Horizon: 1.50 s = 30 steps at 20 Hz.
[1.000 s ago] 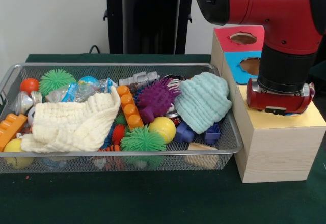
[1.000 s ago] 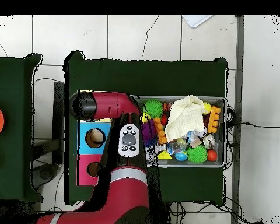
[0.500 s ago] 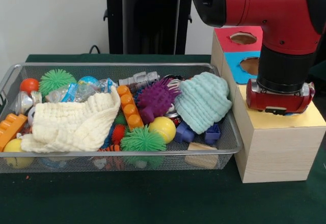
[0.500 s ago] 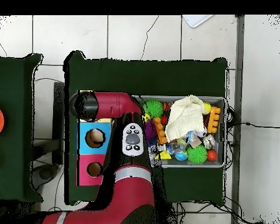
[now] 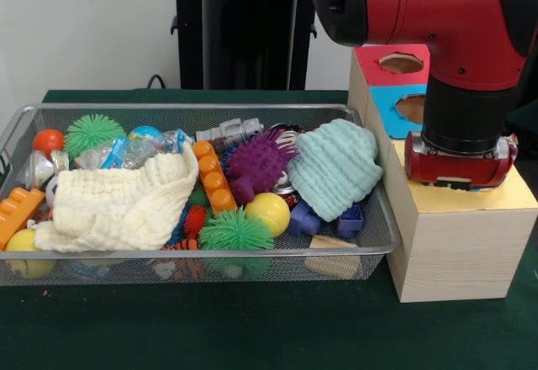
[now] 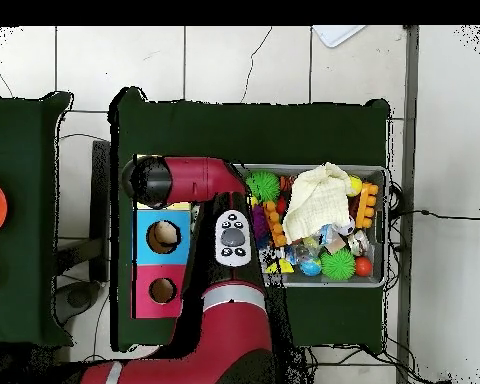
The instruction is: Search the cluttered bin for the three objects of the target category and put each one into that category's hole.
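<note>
I found the end effector (image 5: 458,168) low over the sorting box's (image 5: 454,235) yellow top, its grip state indeterminable, the cluttered bin (image 5: 370,244) beside it, progress unverifiable from here.

We see even, soft indoor light from above in both views, with a glossy sheen on the red arm (image 5: 437,8) and a faint shadow on the tabletop (image 5: 210,328) under the wire bin (image 5: 202,256) (front view mildly soft)
</note>
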Motion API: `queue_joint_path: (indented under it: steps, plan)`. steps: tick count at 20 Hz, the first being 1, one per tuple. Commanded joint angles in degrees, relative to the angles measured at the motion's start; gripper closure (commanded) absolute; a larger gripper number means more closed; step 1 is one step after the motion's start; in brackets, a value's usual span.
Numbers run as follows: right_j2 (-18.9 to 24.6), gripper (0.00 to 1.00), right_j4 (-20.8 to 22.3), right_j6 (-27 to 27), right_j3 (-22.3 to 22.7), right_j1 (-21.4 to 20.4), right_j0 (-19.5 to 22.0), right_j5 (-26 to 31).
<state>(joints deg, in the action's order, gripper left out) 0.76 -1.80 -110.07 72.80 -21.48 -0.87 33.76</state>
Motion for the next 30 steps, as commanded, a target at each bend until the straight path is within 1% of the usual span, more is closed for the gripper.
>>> queue_joint_path:
  steps: [1,8,10,15,19,23,26,30]
  plan:
    - [-1.2,1.0,7.6,0.0,3.7,10.4,8.4,-10.0]
    - [0.3,1.0,7.6,1.1,4.4,9.4,9.7,-7.7]
    - [0.5,1.0,7.8,1.2,5.8,7.7,9.9,-7.0]
    - [1.7,1.0,6.3,2.3,9.0,2.2,10.6,-0.6]
    - [2.1,1.0,5.9,2.1,10.7,-0.9,10.7,2.7]
    - [2.4,1.0,5.6,1.8,11.7,-3.8,10.3,6.0]
    - [2.5,1.0,5.1,1.5,12.5,-5.8,10.1,7.3]
    - [1.6,1.0,4.3,0.4,12.6,-9.5,8.9,11.7]
